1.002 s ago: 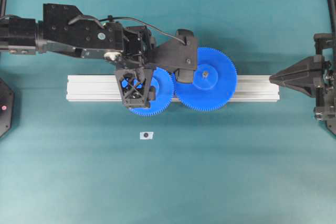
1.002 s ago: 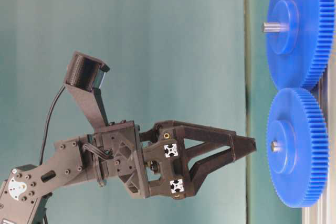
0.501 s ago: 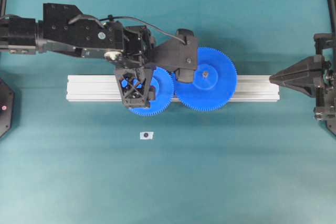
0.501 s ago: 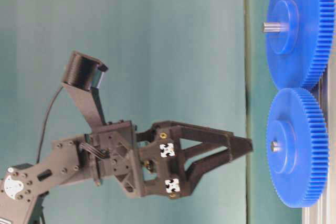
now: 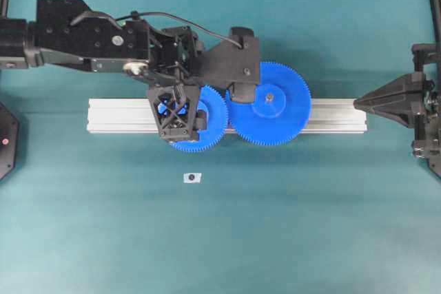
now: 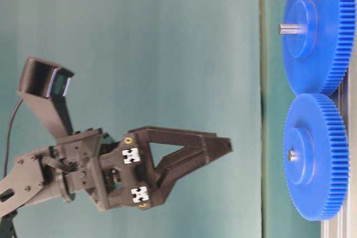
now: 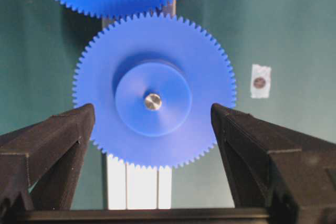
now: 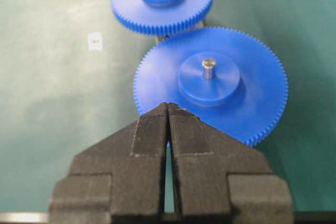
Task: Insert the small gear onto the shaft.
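The small gear [image 5: 215, 120] [image 7: 205, 77] sits flat on the rail, meshed with the wider gear. The silvery tip of the shaft [image 7: 153, 101] [image 6: 291, 155] shows at the centre of its hub. My left gripper [image 5: 180, 111] [image 6: 223, 149] [image 7: 152, 109] hangs open well above this gear. Its fingers stand wide on either side and touch nothing. The right gripper [image 5: 358, 104] [image 8: 168, 106] is shut and empty, off the rail's right end, pointing at the gears. In the right wrist view the small gear [image 8: 160, 3] lies beyond the wide one.
The wider blue gear [image 5: 282, 118] [image 8: 252, 98] sits on its own pin to the right on the aluminium rail [image 5: 124, 115]. A small white patch with a dark dot [image 5: 192, 177] [image 7: 260, 82] lies on the teal mat in front of the rail.
The left gripper has risen away from the small gear, still open. The gear stays on the rail. The right arm has not moved.
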Robot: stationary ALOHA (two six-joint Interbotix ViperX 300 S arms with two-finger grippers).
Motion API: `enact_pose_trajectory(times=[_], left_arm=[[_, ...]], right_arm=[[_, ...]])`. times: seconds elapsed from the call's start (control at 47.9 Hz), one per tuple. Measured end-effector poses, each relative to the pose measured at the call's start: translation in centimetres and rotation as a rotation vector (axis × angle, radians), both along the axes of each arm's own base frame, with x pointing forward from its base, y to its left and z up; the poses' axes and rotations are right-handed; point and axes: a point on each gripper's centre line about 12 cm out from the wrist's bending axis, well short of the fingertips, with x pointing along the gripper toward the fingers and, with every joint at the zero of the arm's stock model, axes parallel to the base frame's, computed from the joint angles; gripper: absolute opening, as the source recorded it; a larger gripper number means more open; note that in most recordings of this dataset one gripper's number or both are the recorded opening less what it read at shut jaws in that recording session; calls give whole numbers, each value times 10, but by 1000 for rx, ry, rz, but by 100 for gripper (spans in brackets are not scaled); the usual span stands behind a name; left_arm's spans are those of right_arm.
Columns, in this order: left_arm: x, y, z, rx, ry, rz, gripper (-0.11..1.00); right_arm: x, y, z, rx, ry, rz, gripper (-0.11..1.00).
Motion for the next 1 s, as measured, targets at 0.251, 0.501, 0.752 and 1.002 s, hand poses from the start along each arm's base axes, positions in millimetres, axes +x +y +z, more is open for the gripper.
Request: enact_pose_trajectory(times=[0.251, 0.501, 0.752, 1.002], left_arm=[[0, -5, 4, -1, -11, -7, 84], [-4, -7, 13, -14, -30, 22, 84], [-6, -12, 17, -16, -27, 17, 84], [-7, -12, 21, -16, -31, 17, 84]], right_arm=[[0, 0, -1, 0, 3, 0, 3], [0, 0, -1, -1, 2, 0, 3], [0, 0, -1, 0, 3, 0, 3], [0, 0, -1, -1, 3, 0, 3]])
